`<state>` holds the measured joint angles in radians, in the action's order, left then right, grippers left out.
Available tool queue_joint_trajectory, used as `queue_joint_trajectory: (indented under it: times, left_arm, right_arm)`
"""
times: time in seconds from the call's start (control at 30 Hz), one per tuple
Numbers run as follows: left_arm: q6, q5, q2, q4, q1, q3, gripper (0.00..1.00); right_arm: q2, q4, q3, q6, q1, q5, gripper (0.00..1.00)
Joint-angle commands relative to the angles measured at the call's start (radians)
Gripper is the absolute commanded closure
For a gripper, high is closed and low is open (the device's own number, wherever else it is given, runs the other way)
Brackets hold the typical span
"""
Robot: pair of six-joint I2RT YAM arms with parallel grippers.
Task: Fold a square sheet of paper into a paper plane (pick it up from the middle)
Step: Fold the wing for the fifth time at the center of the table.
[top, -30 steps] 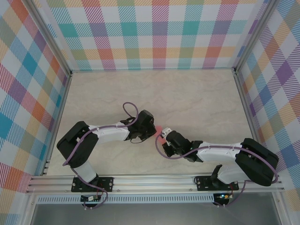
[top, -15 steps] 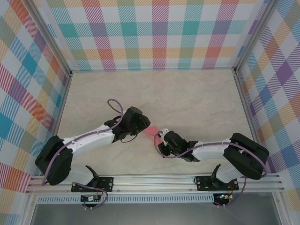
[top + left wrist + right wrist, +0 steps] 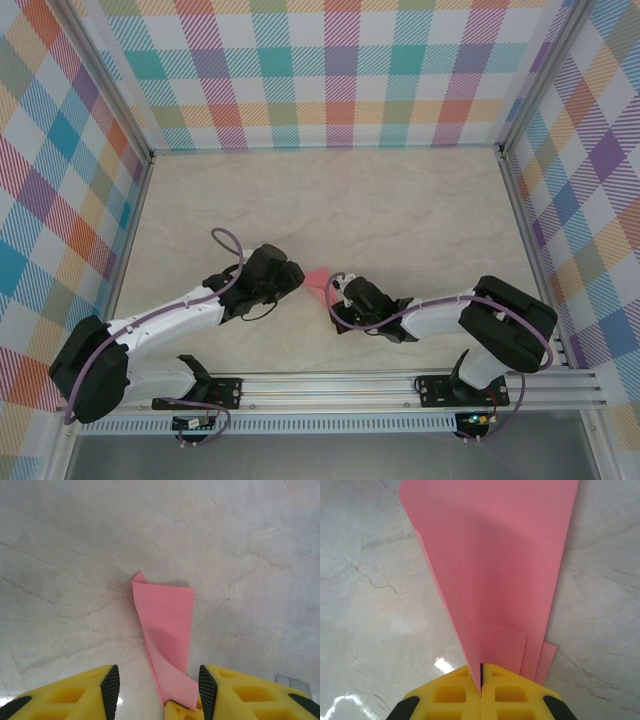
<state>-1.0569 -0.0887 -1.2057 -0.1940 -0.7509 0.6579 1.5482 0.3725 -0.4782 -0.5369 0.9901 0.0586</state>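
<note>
Pinching folded pink paper by its narrow end, right fingers pressed together.
Clear of the other, wide end with left fingers spread, between both wrists at near middle of marbled tabletop.

You are working on a pale marbled tabletop with faint grey veins, with checked panels on three sides and an aluminium rail along its near edge. Near the middle, the paper plane sits low over the surface; you cannot tell whether it touches.
</note>
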Motion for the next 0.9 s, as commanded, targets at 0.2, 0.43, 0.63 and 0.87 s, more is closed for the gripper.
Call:
queue_joint_trajectory:
  times: [0.2,0.43,0.63,0.87]
  left_arm:
    - [0.028,0.152,-0.040,0.227,0.004,-0.069,0.62]
    - [0.025,0.214,-0.111,0.320,0.000,-0.069,0.63]
    - [-0.005,0.245,-0.206,0.377,-0.003,-0.047,0.56]
    - [-0.004,0.150,-0.252,0.247,-0.005,0.017,0.32]
  right_arm:
    - [0.010,-0.037,-0.020,-0.193,-0.084,-0.221,1.00]
    - [0.016,-0.039,-0.004,-0.242,-0.102,-0.248,0.98]
    - [0.010,-0.056,0.003,-0.223,-0.101,-0.223,0.92]
    - [-0.033,-0.095,-0.001,-0.151,-0.101,-0.208,0.86]
